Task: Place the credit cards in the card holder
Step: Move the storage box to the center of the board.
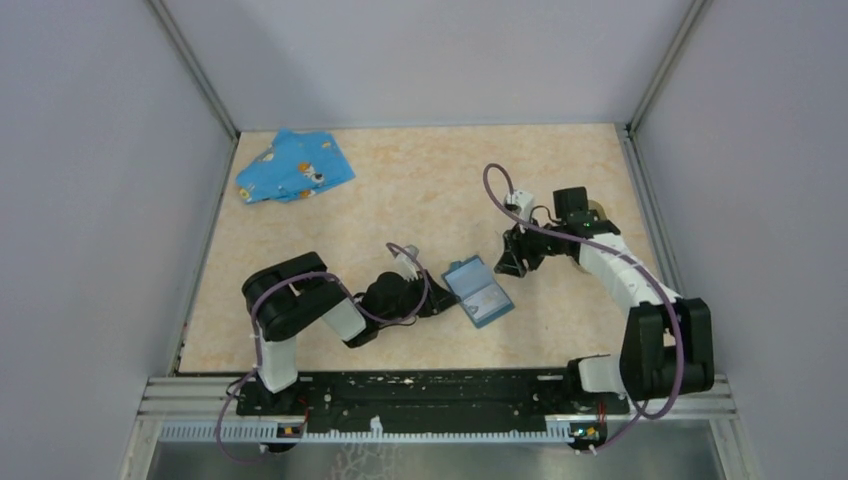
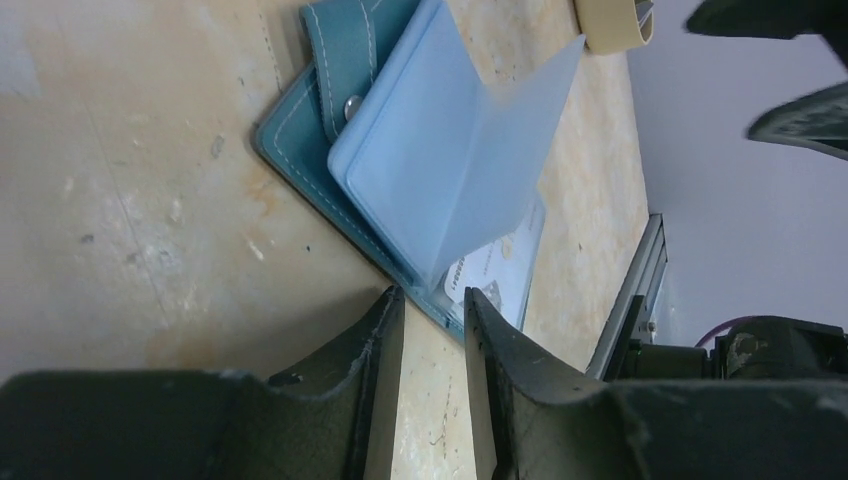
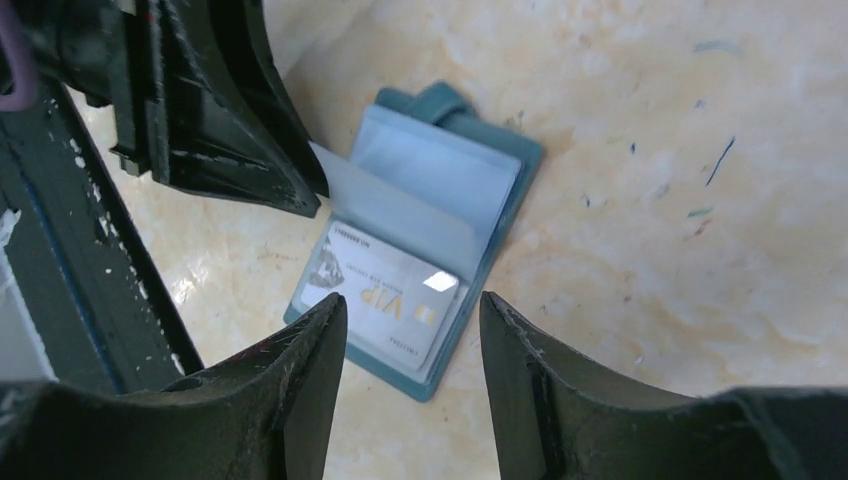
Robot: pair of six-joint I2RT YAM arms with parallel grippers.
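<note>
VIP card (image 3: 385,292): likely thin, stiff and slick; pinch its short edge to draw it from the blue case (image 3: 518,175).
Left gripper (image 2: 435,300): narrowly apart, empty.
Right gripper (image 3: 413,302): apart, empty.

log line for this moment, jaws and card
left jaws: narrow gap, empty, at blue case edge | right jaws: open, empty, near case | vip card: in case sleeve | card holder: partly in view
</note>
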